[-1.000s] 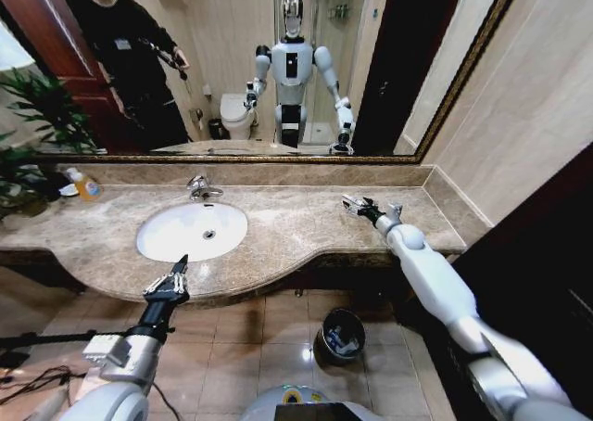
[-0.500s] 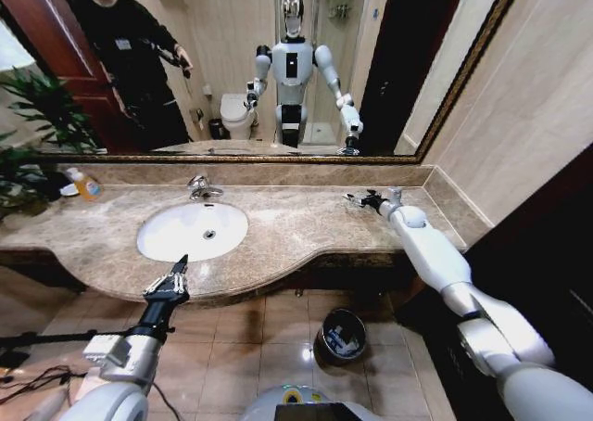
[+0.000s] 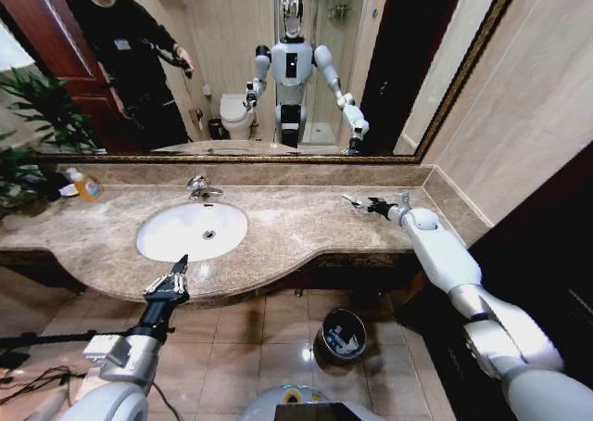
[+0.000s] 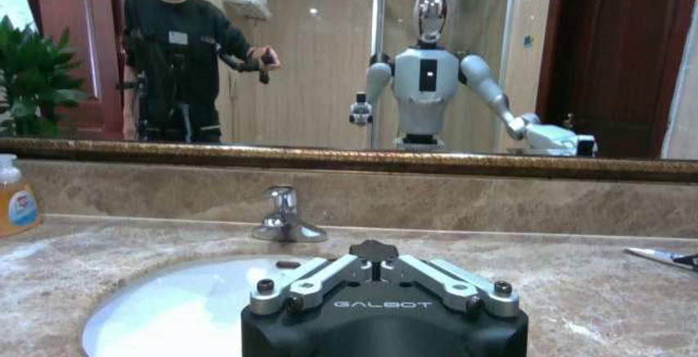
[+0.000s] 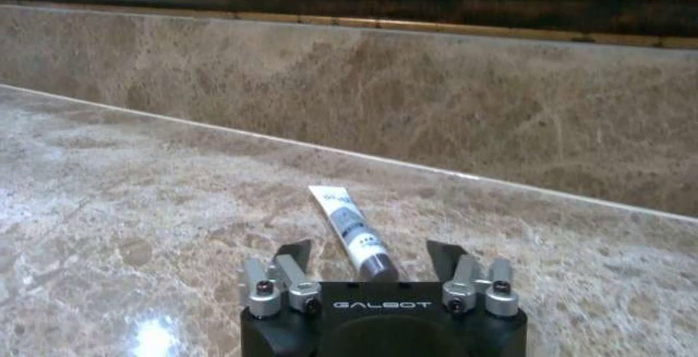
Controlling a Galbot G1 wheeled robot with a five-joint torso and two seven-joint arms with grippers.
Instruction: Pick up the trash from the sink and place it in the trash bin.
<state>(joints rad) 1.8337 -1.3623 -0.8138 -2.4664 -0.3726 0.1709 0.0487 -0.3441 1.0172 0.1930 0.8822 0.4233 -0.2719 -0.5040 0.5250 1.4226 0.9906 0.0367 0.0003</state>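
A white tube (image 5: 346,218) with a dark end, a piece of the trash, lies on the marble counter to the right of the sink (image 3: 181,240). My right gripper (image 5: 371,252) is open and straddles the tube's dark end, its fingers clear of it. The head view places that gripper (image 3: 363,204) and the tube (image 3: 350,199) near the back wall. No trash shows in the white basin (image 4: 185,308). My left gripper (image 3: 179,271) is shut on nothing at the counter's front edge, facing the sink. The black trash bin (image 3: 326,328) stands on the floor below the counter with pale pieces inside.
A chrome tap (image 3: 199,187) stands behind the basin. An orange-filled soap bottle (image 3: 86,185) and a plant (image 3: 18,175) are at the counter's far left. The mirror runs along the back, and a tiled wall closes the right side.
My right forearm has swung to the right and closer to the back wall, and its gripper has shifted slightly right along the counter. The left arm has not moved.
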